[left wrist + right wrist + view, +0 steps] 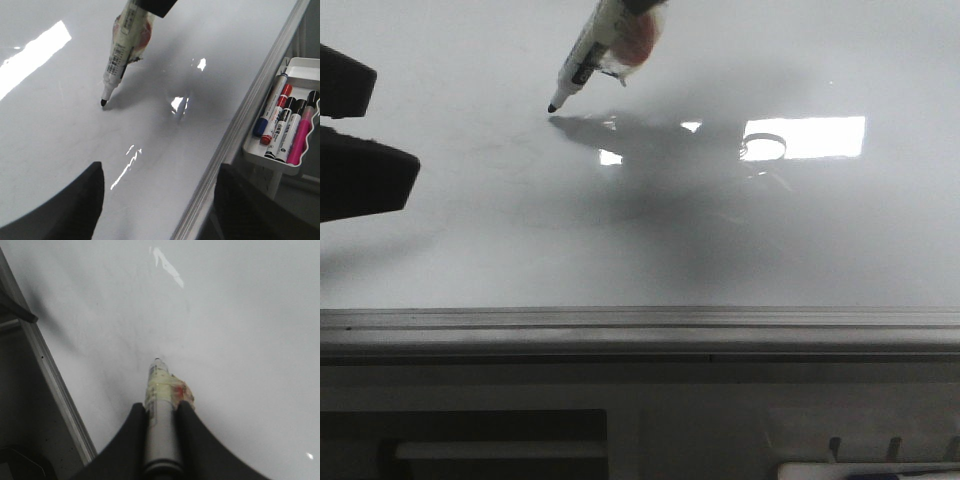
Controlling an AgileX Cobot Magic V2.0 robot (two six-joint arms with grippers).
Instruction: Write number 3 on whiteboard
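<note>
The whiteboard (740,250) fills the front view, with its grey metal ledge (640,330) along the lower edge. My right gripper (160,407) is shut on a taped marker pen (590,52), which is tilted with its black tip down and to the left. The tip meets its own shadow on the board in the left wrist view (103,102). No black number 3 shows on the board (60,145), only faint grey smudges. My left gripper (365,125) is open and empty over the board's left edge, with its jaws wide apart (161,170).
A white tray (300,65) hangs beyond the ledge and holds several coloured markers (285,122). Its corner shows at the lower right of the front view (860,470). Bright window reflections (805,137) lie on the board to the right of the pen.
</note>
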